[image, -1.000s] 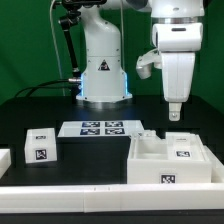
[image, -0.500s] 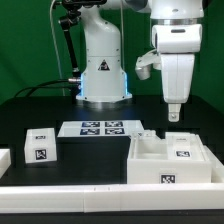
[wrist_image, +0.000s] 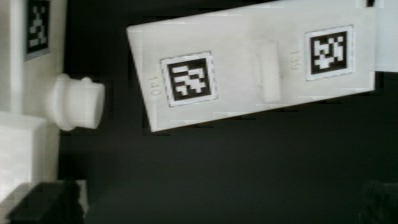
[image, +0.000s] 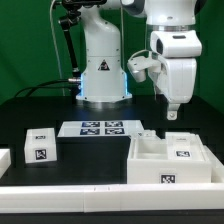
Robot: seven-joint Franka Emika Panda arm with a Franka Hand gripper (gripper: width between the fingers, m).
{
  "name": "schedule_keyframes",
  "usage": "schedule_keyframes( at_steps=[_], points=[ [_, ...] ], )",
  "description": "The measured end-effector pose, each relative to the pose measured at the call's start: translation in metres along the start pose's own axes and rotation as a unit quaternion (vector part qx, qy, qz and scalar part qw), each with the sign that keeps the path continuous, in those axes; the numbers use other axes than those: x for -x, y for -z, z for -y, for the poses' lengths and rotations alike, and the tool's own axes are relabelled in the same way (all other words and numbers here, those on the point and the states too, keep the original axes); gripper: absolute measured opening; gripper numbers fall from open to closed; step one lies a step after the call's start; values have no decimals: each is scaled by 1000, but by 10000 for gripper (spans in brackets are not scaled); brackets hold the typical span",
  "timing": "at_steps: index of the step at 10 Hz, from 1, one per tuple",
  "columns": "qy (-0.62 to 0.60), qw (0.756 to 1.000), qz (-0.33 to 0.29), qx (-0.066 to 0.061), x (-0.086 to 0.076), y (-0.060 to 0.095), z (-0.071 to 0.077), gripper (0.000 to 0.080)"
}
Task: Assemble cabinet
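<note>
The cabinet (image: pixel 168 160) is a large white box with open compartments and tags, at the exterior view's right front. A small white drawer block (image: pixel 40 147) with tags lies at the left. My gripper (image: pixel 172 111) hangs in the air above the bare table behind the cabinet, touching nothing and holding nothing. In the wrist view a white tagged face (wrist_image: pixel 249 70) and a round white knob (wrist_image: pixel 75 100) lie below on the black table. One dark fingertip (wrist_image: pixel 45 200) shows at the frame's edge, and the jaws stand wide apart.
The marker board (image: pixel 97 128) lies flat at the table's middle back. A long white border rail (image: pixel 100 190) runs along the front. Another white piece (image: pixel 3 158) sits at the far left edge. The robot base (image: pixel 103 70) stands behind.
The wrist has turned, so the hand's side now faces the exterior camera. The gripper stays above the table behind the cabinet, slightly lower. The parts on the table have not moved.
</note>
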State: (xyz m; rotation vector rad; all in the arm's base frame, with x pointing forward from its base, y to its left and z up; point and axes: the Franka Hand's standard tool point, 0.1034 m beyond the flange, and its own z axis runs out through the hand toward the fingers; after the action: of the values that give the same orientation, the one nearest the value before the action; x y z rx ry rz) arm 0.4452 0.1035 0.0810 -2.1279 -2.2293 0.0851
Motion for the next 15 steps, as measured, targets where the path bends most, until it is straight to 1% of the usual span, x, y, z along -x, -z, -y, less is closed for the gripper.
schedule_keyframes(
  at_steps=[4,5,6,8,12,15],
  points=[
    [1,1000,0,-3,3,-3,2,796],
    [62,998,-3,-4,11,-7,7,796],
    [95,995,-5,-7,21,-12,14,796],
    [138,990,-8,-10,30,-17,18,796],
    [132,991,-9,-14,32,-21,19,796],
    [128,991,-19,-31,32,-39,22,796]
  ],
)
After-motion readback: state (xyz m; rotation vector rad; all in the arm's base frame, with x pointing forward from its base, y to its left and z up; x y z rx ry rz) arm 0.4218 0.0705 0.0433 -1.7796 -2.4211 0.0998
